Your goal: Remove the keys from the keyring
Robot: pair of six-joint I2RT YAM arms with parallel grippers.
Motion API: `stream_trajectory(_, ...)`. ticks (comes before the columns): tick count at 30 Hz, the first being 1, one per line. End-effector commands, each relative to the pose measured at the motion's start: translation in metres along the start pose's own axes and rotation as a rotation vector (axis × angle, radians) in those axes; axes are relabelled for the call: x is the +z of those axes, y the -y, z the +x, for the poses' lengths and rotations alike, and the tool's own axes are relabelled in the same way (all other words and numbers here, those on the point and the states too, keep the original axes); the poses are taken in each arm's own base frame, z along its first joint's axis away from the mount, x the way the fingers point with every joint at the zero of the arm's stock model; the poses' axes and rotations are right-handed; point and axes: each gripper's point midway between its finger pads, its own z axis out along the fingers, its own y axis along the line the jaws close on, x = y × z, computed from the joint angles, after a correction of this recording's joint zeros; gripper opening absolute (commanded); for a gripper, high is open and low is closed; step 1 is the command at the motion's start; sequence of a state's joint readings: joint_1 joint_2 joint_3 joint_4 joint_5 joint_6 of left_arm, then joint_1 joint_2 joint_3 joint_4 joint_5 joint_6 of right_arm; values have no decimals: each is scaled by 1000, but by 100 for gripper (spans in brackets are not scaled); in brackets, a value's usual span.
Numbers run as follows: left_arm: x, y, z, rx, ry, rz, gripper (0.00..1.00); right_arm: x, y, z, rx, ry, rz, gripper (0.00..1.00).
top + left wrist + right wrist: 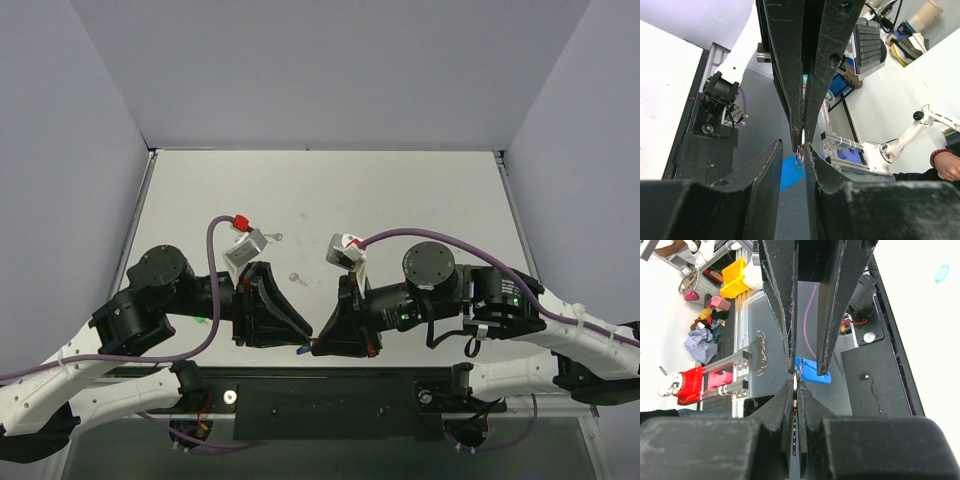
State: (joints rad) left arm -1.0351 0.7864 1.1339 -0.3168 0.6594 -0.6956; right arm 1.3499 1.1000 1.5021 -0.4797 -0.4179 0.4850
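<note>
Keyring [812, 371] sits at the lower centre of the top view, where both grippers meet. In the right wrist view its blue tag runs left to right, ring end leftward. Right gripper [795, 386] pinches the thin ring, fingers pressed together. Left gripper [794, 150] stands partly spread around it. Tiny key [296, 277] lies apart on the table [420, 190], slanting from upper left to lower right in the top view.

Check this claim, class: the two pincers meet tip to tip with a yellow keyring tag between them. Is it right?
Wrong colour: the keyring tag is blue, not yellow, as the right wrist view shows. The left pincer and right pincer do meet tip to tip with it between them.
</note>
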Motion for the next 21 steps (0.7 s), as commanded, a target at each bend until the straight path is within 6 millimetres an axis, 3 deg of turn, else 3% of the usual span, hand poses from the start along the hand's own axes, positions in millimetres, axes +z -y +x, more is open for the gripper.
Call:
stream_trajectory(1, -2, 9, -4, 29, 18, 30, 33, -2, -9, -16, -19, 44, -15, 0)
stream_trajectory(9, -2, 9, -4, 34, 24, 30, 27, 3, -8, -15, -14, 33, -14, 0)
stream_trajectory(11, -2, 8, -4, 31, 21, 30, 20, 2, -9, -17, -16, 41, -17, 0)
stream_trajectory(13, -3, 8, -3, 30, 20, 27, 0, 3, -10, -19, -12, 52, -21, 0)
stream_trajectory(16, -4, 5, -4, 35, 36, 9, 0, 6, -9, -23, 7, 82, -23, 0)
stream_trajectory(18, -5, 2, -9, 35, 60, -21, 0, 8, -6, -25, 25, 101, -1, 9)
stream_trajectory(19, -7, 2, -11, 44, 70, -31, 0, 6, -6, -27, 34, 115, 2, 25)
stream_trajectory(21, -8, -4, -19, 45, 113, -79, 0, 3, -1, -33, 45, 162, 29, 45)
